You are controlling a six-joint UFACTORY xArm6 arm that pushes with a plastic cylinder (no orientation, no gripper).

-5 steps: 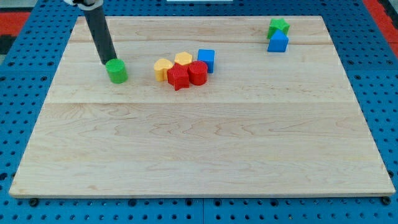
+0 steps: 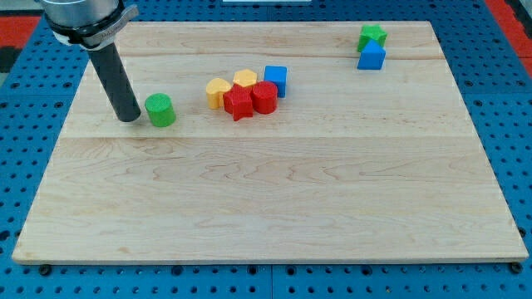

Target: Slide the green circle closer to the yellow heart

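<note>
Since the earlier frame, my tip (image 2: 129, 118) has shifted down and toward the view's left, and the green circle (image 2: 160, 110) has moved down and slightly to the view's right.

Item 1, end effector: a bare dark rod with nothing to open or close, holding nothing. My tip rests on the wooden board (image 2: 274, 208) just to the view's left of the green circle, close beside it; whether the two touch cannot be told.

Item 2, green circle: lies alone on the board, to the view's left of and a little lower than the yellow heart (image 2: 218, 91).

Item 3, cluster to the view's right of the green circle: the yellow heart, nearest the green circle; a second yellow block (image 2: 245, 79) behind it; a red star-like block (image 2: 238, 103) and a red block (image 2: 264, 97) in front; a blue cube (image 2: 275, 80) on the far side. These pieces sit packed close together.

Item 4, far pieces: a green block (image 2: 372, 36) and a blue block (image 2: 371, 56), well apart from the green circle, near the board's top right corner.

Item 5, room: bare wood lies between the green circle and the yellow heart. The green circle sits well in from the board's left edge, and wide bare wood stretches from it to the bottom edge.
</note>
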